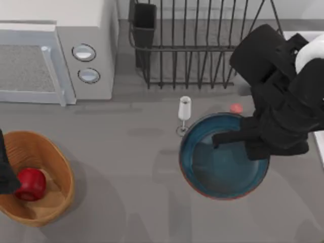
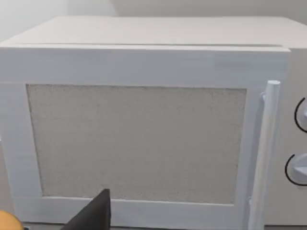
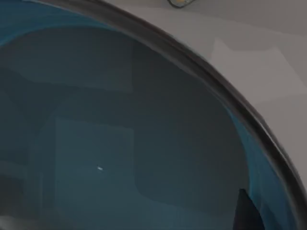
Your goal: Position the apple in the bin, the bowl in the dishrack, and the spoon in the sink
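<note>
The teal bowl (image 1: 217, 162) with a reddish-brown rim is held up off the table right of centre. My right gripper (image 1: 228, 137) reaches over its right rim and grips it. The right wrist view looks close into the bowl (image 3: 120, 143) and along its curved rim. The red apple (image 1: 31, 183) lies in the wicker bin (image 1: 61, 167) at the front left. My left gripper (image 1: 5, 174) is at the table's left edge, above the bin's left side. The black wire dishrack (image 1: 197, 45) stands at the back. A strip of the pale sink (image 1: 320, 144) shows at the right edge. The spoon is out of view.
A white microwave (image 1: 55, 55) with two round knobs stands at the back left, and the left wrist view faces its door (image 2: 139, 143). A small white stemmed glass (image 1: 185, 109) stands just behind the bowl's left rim. The red cap of a bottle shows behind the bowl.
</note>
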You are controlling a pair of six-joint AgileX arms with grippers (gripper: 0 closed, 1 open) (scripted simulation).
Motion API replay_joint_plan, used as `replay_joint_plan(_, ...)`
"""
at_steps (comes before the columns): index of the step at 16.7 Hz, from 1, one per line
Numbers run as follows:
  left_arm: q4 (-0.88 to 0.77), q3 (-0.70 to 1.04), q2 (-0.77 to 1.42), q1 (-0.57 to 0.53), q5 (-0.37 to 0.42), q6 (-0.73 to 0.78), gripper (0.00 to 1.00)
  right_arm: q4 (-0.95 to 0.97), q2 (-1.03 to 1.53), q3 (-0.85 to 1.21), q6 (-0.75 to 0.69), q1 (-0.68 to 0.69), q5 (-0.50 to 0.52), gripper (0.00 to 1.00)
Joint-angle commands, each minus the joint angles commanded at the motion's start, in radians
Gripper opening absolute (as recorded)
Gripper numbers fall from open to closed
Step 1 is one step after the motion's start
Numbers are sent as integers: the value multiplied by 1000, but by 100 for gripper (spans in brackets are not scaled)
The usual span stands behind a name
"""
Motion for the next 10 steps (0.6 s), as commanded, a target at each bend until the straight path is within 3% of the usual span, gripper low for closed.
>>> replay_joint_plan(10,0,0,0,0,0,0,100,739,-46,140,-363,261,657,0)
